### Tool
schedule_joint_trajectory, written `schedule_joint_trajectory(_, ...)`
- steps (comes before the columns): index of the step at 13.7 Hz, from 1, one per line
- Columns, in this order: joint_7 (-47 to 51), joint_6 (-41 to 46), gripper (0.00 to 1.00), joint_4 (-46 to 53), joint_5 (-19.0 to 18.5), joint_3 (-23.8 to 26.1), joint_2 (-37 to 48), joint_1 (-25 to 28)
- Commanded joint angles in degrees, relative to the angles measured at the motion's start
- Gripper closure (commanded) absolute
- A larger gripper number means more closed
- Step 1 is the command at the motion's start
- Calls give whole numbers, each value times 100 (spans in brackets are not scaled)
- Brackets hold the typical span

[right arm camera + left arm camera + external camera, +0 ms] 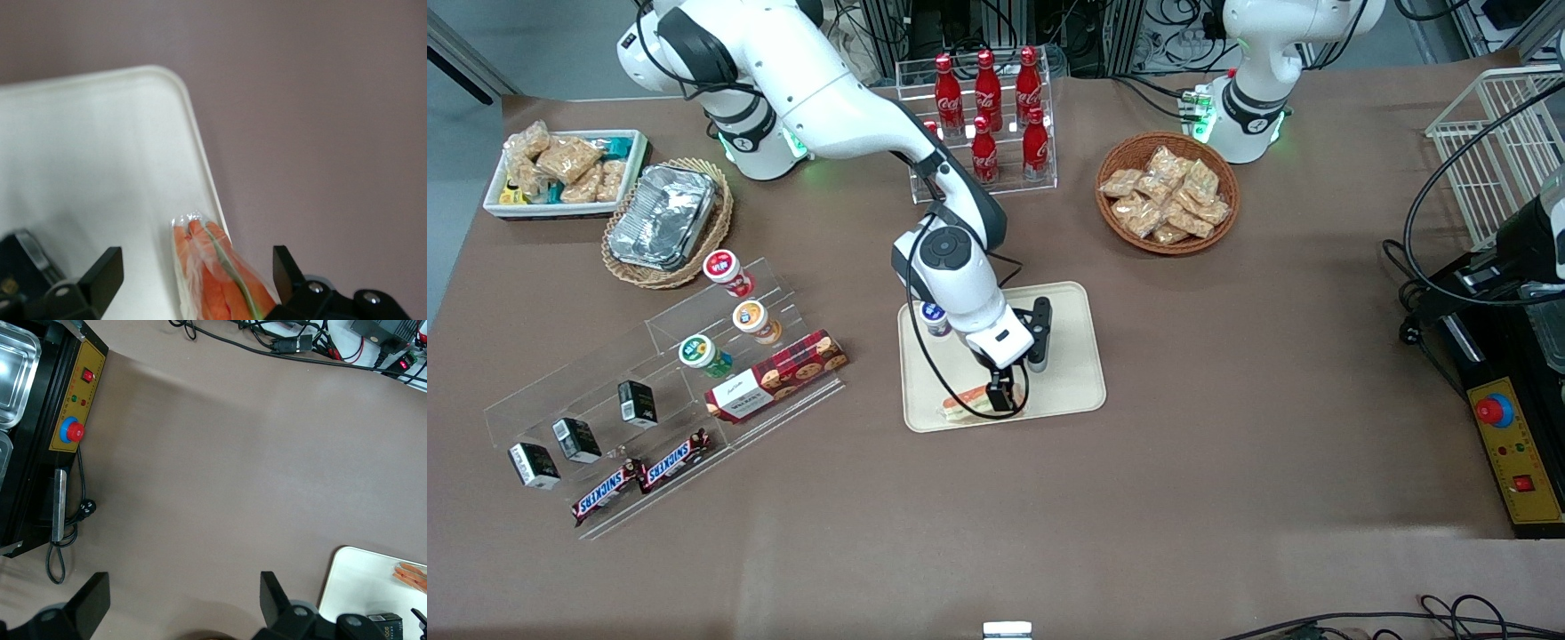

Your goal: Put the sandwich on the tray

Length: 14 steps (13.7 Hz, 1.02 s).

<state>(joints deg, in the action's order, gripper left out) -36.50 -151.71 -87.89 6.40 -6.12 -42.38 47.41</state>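
The sandwich is a clear-wrapped wedge with an orange and green filling edge. It lies on the cream tray, at the tray's corner nearest the front camera, toward the working arm's end. My right gripper hangs just above it, open. In the right wrist view the two black fingers stand wide apart on either side of the sandwich, with a gap showing beside it, so the gripper does not clamp it. The tray rim runs close beside the sandwich. The left wrist view shows the tray and the sandwich's end.
A small blue-lidded cup stands on the tray under my arm. An acrylic shelf with cups, a cookie box and Snickers bars lies beside the tray. A cola bottle rack and a snack basket stand farther back. A control box sits at the parked arm's end.
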Motion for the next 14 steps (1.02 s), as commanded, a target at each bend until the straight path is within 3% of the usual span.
schedule_joint_trajectory(1,1386,833,1,-53,168,-21,588,-30)
schedule_joint_trajectory(3,2153,1798,1,-44,125,-178,1071,-39)
schedule_joint_trajectory(5,2262,2669,1,-44,168,-634,1537,-143)
schedule_joint_trajectory(9,2271,4208,1,-44,90,-715,2452,-1170)
schedule_joint_trajectory(11,2262,4850,1,-44,89,-689,2778,-1942)
schedule_joint_trajectory(14,2481,5440,1,-53,89,-672,3121,-2883)
